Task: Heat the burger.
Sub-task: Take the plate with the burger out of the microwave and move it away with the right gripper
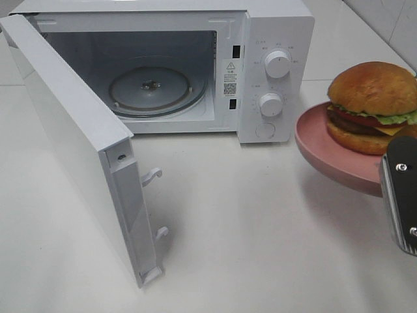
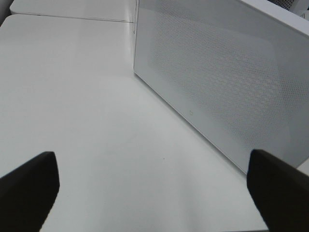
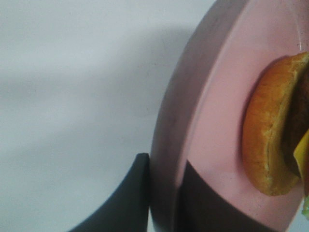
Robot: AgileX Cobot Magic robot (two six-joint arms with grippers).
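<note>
Above right jaws (image 3: 161, 203), burger (image 1: 373, 107), pink plate (image 1: 319, 147)

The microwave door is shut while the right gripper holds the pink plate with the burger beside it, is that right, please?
Not quite: the microwave door is wide open, as the high view shows. The right gripper does hold the pink plate with the burger.

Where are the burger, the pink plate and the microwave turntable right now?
burger (image 1: 373, 88), exterior high view, on the top bun.
pink plate (image 1: 319, 149), exterior high view, on its bare near rim.
microwave turntable (image 1: 171, 96), exterior high view, on the glass right of centre.
</note>
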